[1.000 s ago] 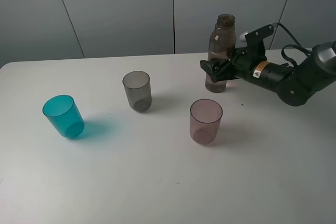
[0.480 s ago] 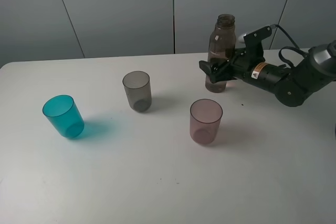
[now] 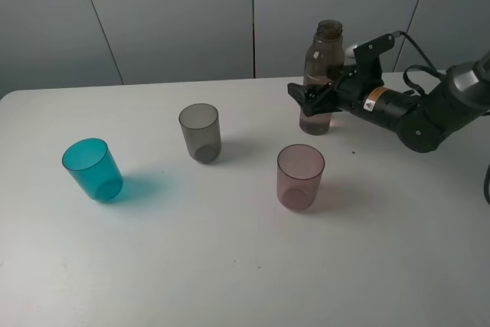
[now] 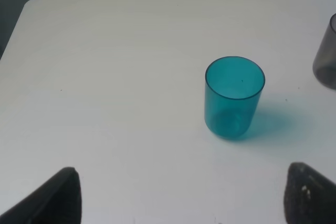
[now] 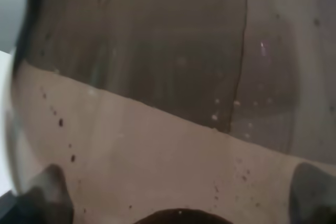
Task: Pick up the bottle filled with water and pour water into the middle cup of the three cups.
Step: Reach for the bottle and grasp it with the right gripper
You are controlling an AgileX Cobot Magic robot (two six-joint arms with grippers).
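The smoky grey-brown bottle [image 3: 320, 74] stands upright at the back right of the white table, partly filled with water. My right gripper [image 3: 310, 99] reaches in from the right, its jaws open around the bottle's lower half. In the right wrist view the bottle [image 5: 157, 77] fills the frame between the two fingertips [image 5: 47, 192]. The smoky grey middle cup [image 3: 200, 132] stands left of the bottle, between the teal cup [image 3: 93, 169] and the pink-mauve cup [image 3: 300, 176]. My left gripper [image 4: 181, 198] is open and empty, short of the teal cup [image 4: 233, 98].
The white table [image 3: 191, 266] has a rounded far left corner [image 4: 37, 1] and grey wall panels behind it. The pink-mauve cup stands just in front of the bottle. The right arm's cable [image 3: 417, 74] loops above the table's back right.
My right gripper has shifted slightly left and up around the bottle. The cups have not moved.
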